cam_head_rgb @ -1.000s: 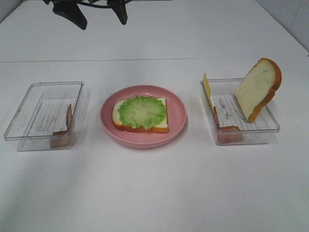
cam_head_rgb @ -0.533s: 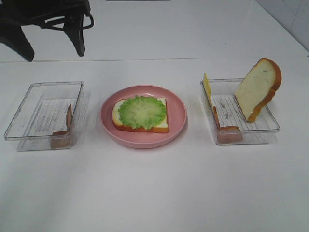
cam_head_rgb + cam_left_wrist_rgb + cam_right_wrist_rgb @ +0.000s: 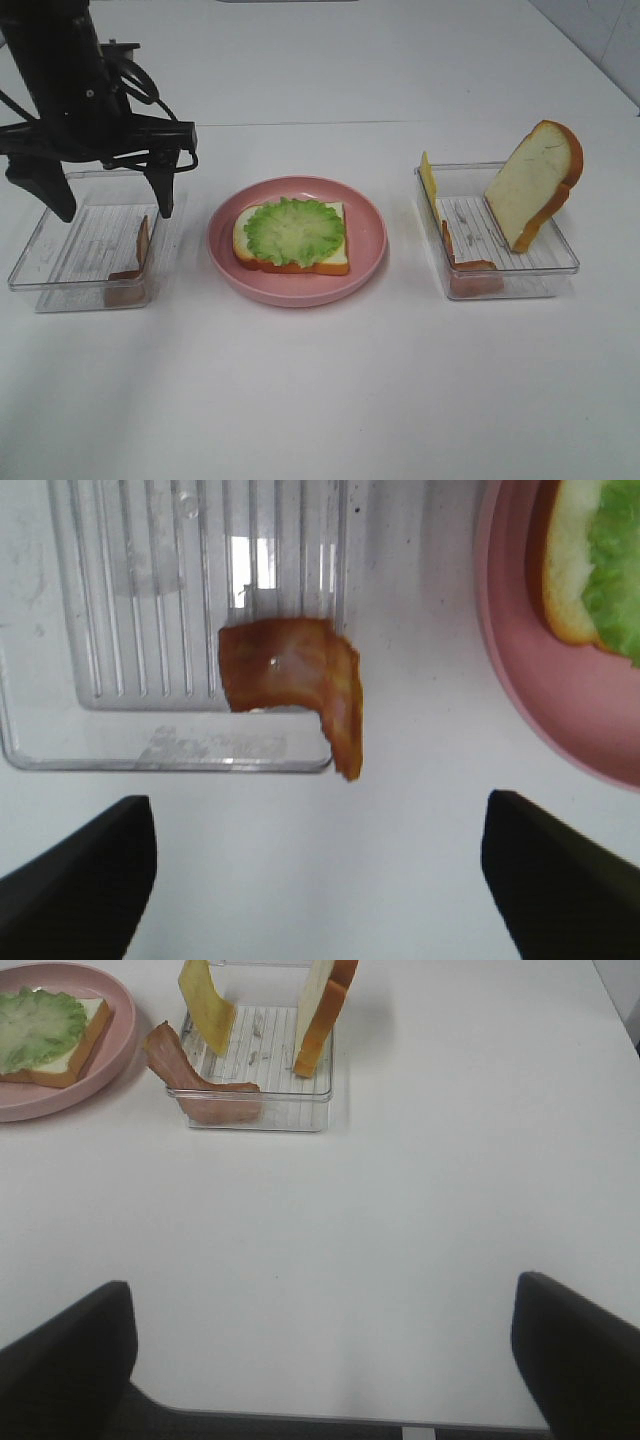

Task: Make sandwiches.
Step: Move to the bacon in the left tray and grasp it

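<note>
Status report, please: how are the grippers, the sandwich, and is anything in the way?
Left gripper open over left tray and its bacon strip. Right gripper open, empty. Sandwich: bread and lettuce on plate only. Nothing blocks the bacon.

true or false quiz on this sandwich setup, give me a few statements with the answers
1. The lettuce lies on a bread slice on the pink plate. True.
2. The left end effector is shut on food. False: it hangs open above the left tray and its bacon strip.
3. The right tray holds a cheese slice, a second bacon strip and a leaning bread slice. True.
4. Bacon lies on the lettuce. False: lettuce is the top layer.
</note>
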Robot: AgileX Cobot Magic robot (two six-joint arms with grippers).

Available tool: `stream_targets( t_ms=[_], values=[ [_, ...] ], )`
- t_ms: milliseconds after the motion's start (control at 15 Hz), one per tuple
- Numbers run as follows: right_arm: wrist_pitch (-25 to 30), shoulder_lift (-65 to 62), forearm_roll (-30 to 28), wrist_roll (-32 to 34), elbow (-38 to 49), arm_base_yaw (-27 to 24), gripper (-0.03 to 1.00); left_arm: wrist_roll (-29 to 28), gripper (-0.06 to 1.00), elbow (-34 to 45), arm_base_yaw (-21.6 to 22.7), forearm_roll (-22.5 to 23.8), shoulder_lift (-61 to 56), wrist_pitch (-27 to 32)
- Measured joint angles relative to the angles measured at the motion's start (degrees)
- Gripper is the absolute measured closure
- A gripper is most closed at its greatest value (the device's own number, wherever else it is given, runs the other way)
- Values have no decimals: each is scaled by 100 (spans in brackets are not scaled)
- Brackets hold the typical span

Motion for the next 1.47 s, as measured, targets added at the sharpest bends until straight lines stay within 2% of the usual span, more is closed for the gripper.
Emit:
stream_targets(
  t_ms=[267,733,867,1000,1467],
  values=[
    [0,0,0,0,0,0,-1,-120,18,0,0,-29,407,-332],
    [0,0,0,0,0,0,-1,-138,19,0,0,11,745,-504],
    [0,0,0,0,0,0,-1,-138,24,0,0,17,745,-510],
    [0,0,0,0,0,0,-1,-138,34,0,0,17,745,-510],
    [0,0,0,0,0,0,-1,-138,53,0,0,17,745,-504]
  ],
)
